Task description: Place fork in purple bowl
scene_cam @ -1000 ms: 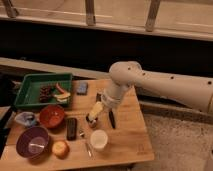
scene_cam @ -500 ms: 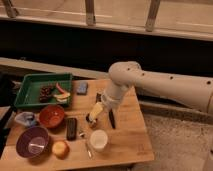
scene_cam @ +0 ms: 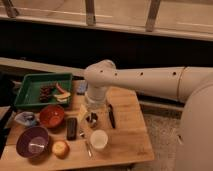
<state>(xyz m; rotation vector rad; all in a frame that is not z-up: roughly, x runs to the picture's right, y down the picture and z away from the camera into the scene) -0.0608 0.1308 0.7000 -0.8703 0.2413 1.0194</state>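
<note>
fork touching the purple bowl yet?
Apart. Camera view: fork lies beside the white cup, an orange item between it and the purple bowl; hand hovers above the table, behind the cup.

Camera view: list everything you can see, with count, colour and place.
table: one, light wood, centre
tray: one, green, table's back left, holds food pieces
blue item: one, right of the tray
purple bowl: one, front left
red bowl: one, behind the purple bowl
dish: one, pale bluish, left of the red bowl
dark block: one, right of the red bowl
fruit: one, orange-yellow, beside the purple bowl
cup: one, white, front centre
fork: one, silvery, left of the cup
knife: one, dark, behind the cup
arm: one, white, from the right
gripper: one, open, over the table behind the cup
</note>
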